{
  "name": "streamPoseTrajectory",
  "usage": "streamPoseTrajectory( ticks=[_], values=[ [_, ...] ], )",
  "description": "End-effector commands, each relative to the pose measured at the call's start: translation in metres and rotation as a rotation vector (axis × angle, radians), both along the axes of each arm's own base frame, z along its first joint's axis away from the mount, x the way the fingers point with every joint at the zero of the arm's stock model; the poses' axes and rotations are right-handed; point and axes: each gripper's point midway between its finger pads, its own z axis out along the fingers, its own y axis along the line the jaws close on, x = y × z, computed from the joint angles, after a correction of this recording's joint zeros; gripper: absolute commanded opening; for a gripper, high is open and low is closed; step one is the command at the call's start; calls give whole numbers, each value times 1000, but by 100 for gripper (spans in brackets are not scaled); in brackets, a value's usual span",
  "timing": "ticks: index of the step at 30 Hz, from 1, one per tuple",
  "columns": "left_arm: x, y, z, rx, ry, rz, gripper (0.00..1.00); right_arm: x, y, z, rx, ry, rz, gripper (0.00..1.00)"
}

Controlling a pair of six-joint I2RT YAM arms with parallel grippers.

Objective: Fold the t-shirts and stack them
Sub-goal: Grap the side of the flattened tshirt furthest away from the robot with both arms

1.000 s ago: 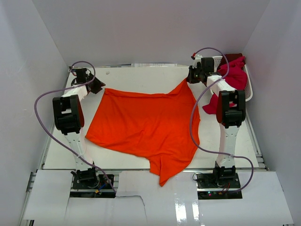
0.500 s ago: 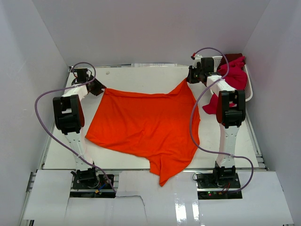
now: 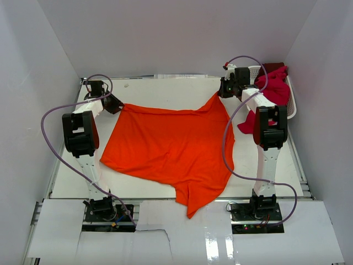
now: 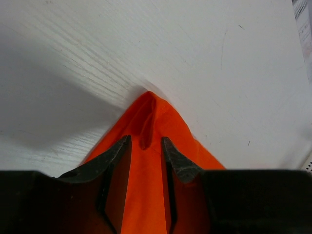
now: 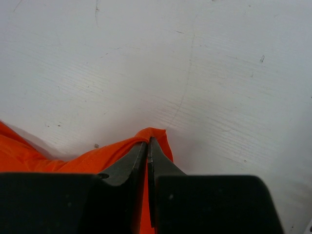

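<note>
Orange t-shirt [image 3: 171, 146]: right jaws pinch it, left jaws straddle, parted.

large t-shirt [image 3: 171, 146] spread mid-table [image 3: 165, 88], near tip between arm bases | left tool [image 3: 117, 104] at its far-left corner, jaws astride a fold | right tool [image 3: 222, 91] clamped on its far-right corner | basket [image 3: 291, 105] far right, other t-shirts [image 3: 274, 88] in it, spilling leftward
</note>
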Motion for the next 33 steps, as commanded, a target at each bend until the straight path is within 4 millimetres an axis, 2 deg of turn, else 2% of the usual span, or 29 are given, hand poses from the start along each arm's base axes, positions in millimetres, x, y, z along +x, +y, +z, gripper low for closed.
streamPoseTrajectory(
  ticks=[1,10,15,18,23,28,33],
  values=[
    [8,3,5,6,-16,-3,41,10,3,16,6,-42,-2,8],
    [11,0,-4,-19,-3,-9,38,9,4,16,6,-42,0,8],
    [12,-5,-9,-59,6,-10,22,8,5,13,0,-37,3,8],
    [15,-7,-3,-72,-5,-11,19,6,4,10,0,-30,2,8],
    [20,-8,7,-87,-20,-14,19,6,5,10,-1,-31,5,8],
    [17,-10,11,-118,-1,-26,24,5,6,8,-2,-27,7,8],
    [16,-2,15,-149,-3,-1,25,5,5,9,-9,-28,8,8]
  ],
)
